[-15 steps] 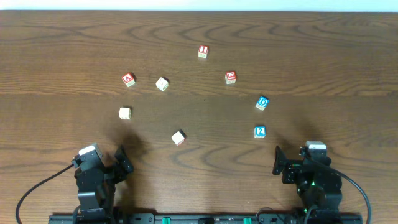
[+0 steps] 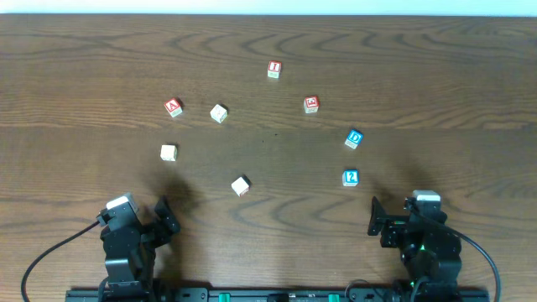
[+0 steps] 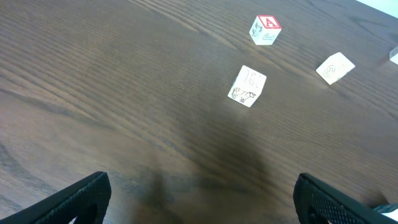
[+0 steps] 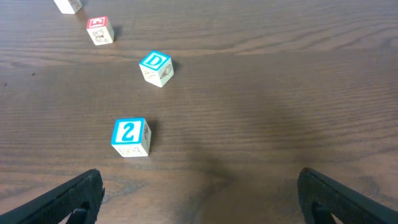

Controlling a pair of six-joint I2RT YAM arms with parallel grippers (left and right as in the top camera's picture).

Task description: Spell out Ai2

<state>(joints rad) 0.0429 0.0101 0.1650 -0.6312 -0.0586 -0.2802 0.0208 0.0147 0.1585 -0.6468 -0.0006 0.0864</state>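
Spread wide and gripping nothing, the left claw (image 3: pixel 205 205) is held low over a dark wooden tabletop (image 2: pixel 419 67), with only bare wood seen between its two black fingers (image 3: pixel 81 199). Ahead of it and a little to its right a pale cube (image 3: pixel 247 86) with line drawings is found. Further ahead on the same line, well apart from the claw, the A cube (image 3: pixel 265 30) is seen with its red letter turned upward. A second pale cube (image 3: pixel 336 67) is placed to the right of the A cube, apart from it.

The right claw (image 4: pixel 202 199) is likewise spread wide and empty. Near it, ahead and to its left, the 2 cube (image 4: pixel 130 137) is seen with its blue numeral facing up. Beyond that, still to the left of the claw's line, the D cube (image 4: pixel 155 67) is set at an angle. Further ahead and further left, a red cube (image 4: pixel 99 30) is seen; its character cannot be read.

In the overhead view the I cube (image 2: pixel 273 69) is shown far ahead of both claws, roughly between their lines and further from them than any other cube. A third pale cube (image 2: pixel 241 185) is placed ahead and to the right of the left claw. No cube is touched by another.
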